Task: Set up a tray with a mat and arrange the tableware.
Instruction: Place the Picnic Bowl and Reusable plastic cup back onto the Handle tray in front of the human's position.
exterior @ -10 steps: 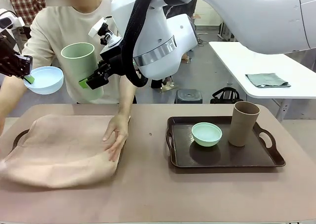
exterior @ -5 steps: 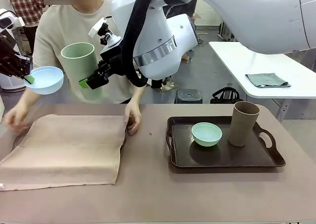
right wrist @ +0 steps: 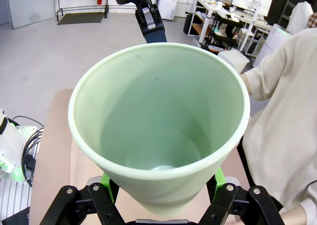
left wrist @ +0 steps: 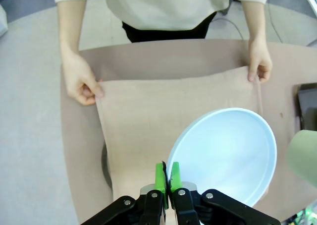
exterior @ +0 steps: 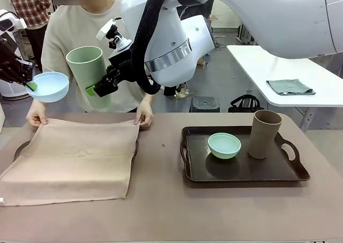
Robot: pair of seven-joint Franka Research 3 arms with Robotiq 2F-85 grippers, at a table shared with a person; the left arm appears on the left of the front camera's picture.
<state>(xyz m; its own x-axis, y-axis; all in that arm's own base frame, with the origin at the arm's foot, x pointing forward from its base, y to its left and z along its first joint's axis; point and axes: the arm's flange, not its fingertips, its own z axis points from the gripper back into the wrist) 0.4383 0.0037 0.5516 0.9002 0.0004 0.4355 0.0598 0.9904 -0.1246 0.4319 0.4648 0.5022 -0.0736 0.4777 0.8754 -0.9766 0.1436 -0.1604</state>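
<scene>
Table: mat left, dark tray right.

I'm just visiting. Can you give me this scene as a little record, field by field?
Left gripper: shut on pale blue bowl rim, aloft
Right gripper: clasping light green cup, aloft
Mat: spread over left tray
Person's hands: holding its far corners
Right tray: mint green bowl, tan cup

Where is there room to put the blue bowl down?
The mat is bare across its middle. The table strip between mat and dark tray is free. Crowded: the mat's far corners, held by the person's hands, and the tray's back, with the mint bowl and tan cup.
</scene>
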